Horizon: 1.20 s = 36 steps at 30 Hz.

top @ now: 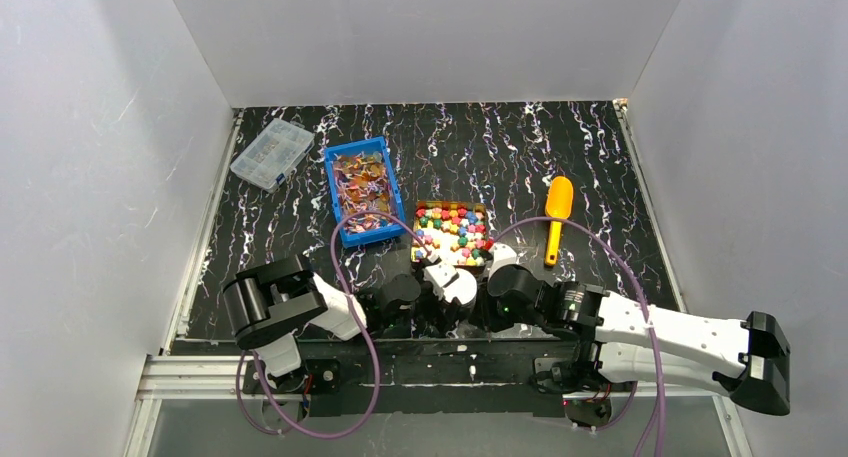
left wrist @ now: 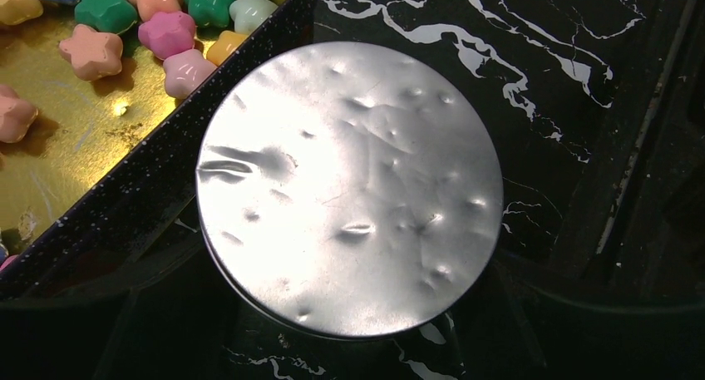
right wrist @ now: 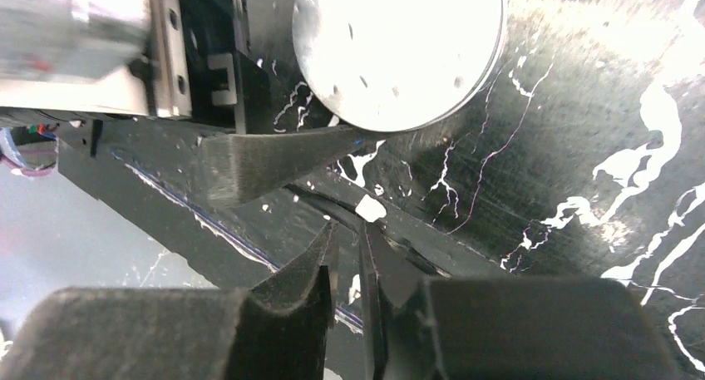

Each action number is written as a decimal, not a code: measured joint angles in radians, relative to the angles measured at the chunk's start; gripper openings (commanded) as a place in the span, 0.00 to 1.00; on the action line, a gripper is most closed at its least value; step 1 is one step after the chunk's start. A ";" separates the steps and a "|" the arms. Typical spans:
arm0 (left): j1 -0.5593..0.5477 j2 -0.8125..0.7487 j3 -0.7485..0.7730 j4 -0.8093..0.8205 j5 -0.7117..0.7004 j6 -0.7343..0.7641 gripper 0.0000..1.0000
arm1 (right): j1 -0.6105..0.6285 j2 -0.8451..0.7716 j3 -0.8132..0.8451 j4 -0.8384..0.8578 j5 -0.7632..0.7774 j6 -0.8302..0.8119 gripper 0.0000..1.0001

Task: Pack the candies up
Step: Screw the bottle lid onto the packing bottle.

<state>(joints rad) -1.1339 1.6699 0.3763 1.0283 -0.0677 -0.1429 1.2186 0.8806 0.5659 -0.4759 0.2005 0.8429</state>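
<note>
— Status on the candies (top: 455, 227)?

— Star-shaped ones, pink, green, blue, yellow and red, lie loose in the gold-floored tray (left wrist: 116, 209). It stands near the middle of the counter (top: 600, 157), towards its near edge. Wrapped candies (top: 362, 177), orange and purple, fill the blue bin (top: 372, 238) just left of the tray and a little farther back.

— And the lid?

— The round lid (left wrist: 349, 189) is just off the tray's near right corner, its dented face up. In the left wrist view it fills about a quarter of the picture and overlaps the tray wall.

— Fingers?

— The left fingers (right wrist: 266, 160) stand wide, and one tip is at the lid's rim in the right wrist view. Whether they clamp it, I cannot tell. The right fingers (right wrist: 308, 272) are a thin slit apart with nothing between them, raised by the counter's near edge, near the lid.

— Anything else out there?

— An orange scoop (top: 555, 217) lies right of the tray, bowl towards the far edge. A clear organiser box (top: 271, 153) sits by the far left corner.
</note>
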 measured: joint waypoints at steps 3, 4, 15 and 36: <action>0.002 -0.014 0.000 -0.024 -0.005 -0.001 0.51 | 0.000 -0.010 0.041 -0.031 0.040 -0.012 0.35; 0.003 -0.021 0.000 -0.035 -0.006 -0.002 0.52 | 0.000 -0.010 0.052 -0.040 0.051 -0.016 0.39; 0.012 -0.117 -0.003 -0.190 -0.005 -0.021 0.98 | 0.000 0.055 0.142 -0.102 0.146 -0.091 0.56; 0.013 -0.448 0.026 -0.797 0.047 -0.087 0.98 | -0.014 0.084 0.164 -0.103 0.191 -0.133 0.98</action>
<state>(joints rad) -1.1213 1.2221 0.4023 0.2314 -0.0204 -0.2302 1.2041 0.9642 0.7296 -0.5785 0.3916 0.7097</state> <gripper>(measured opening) 0.983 0.981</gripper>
